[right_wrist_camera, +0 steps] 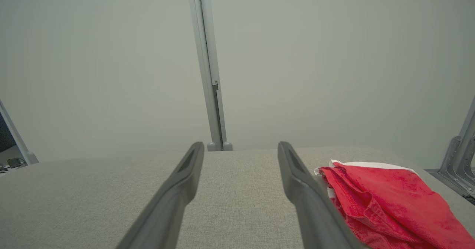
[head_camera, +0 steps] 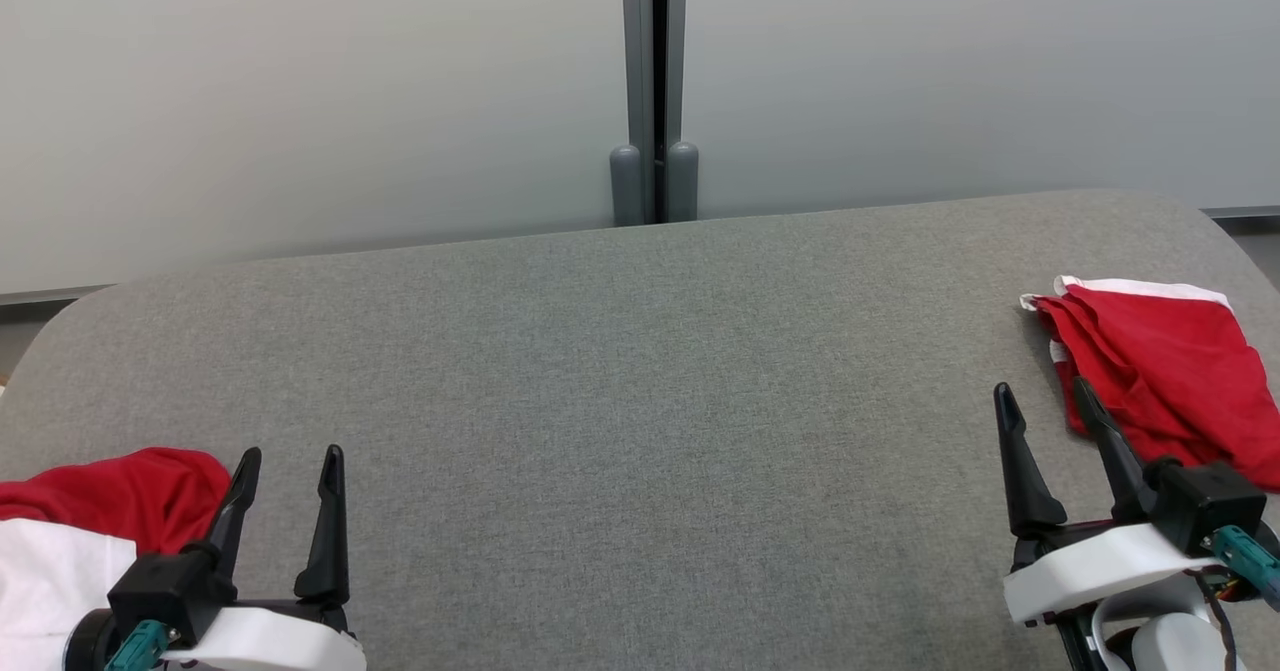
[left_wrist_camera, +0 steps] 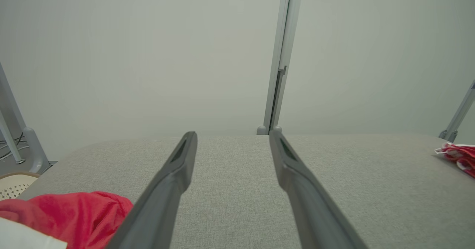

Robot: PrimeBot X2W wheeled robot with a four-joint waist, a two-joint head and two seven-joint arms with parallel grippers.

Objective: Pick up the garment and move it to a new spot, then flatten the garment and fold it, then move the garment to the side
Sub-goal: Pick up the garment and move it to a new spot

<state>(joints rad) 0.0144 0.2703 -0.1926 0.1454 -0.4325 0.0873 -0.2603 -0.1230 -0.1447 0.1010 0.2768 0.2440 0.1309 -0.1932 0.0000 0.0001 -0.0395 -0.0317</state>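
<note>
Worktop (head_camera: pixel 640 401) covered in grey fabric spans the head view, with pale wall panels (head_camera: pixel 300 101) behind. A folded red garment (head_camera: pixel 1160 371) with white trim lies at its far right edge; a crumpled red and white garment (head_camera: pixel 110 496) sits at the near left corner. The left pincer (head_camera: pixel 291 451) is just beside the crumpled one, the right pincer (head_camera: pixel 1042 387) just beside the folded one, both spread wide and empty.

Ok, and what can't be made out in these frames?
1. Red-and-white cloth, head view: cut off by the left and bottom edges and partly behind the left claw; its kind and extent are unclear.
2. Red garment, head view: near edge hidden behind the right claw; how it is folded is unclear.
3. Pale basket, left wrist view: cut off at the left edge; contents unseen.
</note>
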